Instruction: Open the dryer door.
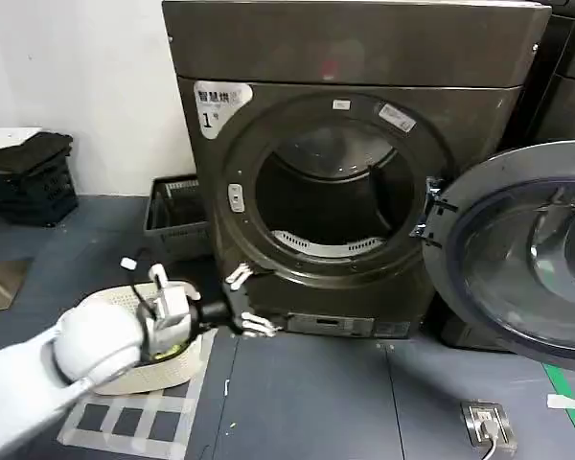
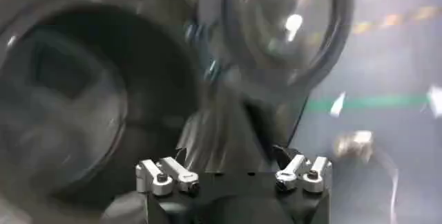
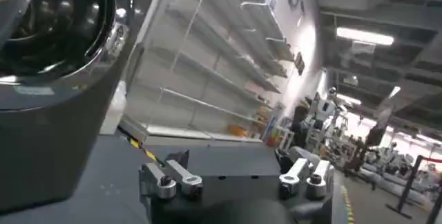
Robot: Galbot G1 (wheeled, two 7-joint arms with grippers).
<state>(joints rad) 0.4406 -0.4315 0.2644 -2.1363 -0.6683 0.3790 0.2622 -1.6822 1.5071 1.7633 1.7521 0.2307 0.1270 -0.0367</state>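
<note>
the dryer door (image 1: 532,254) is swung wide open at the right of the frame. the left end effector (image 1: 244,302), fingers spread and holding nothing, sits low by the machine's front. the job looks done; next it only needs to pull away.

The dryer door (image 1: 532,254) hangs swung right of the drum opening (image 1: 331,192).

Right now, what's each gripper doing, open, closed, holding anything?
Left gripper: open, empty, low in front of the dryer, whose door is swung open.
Right gripper: open, holding nothing.
</note>
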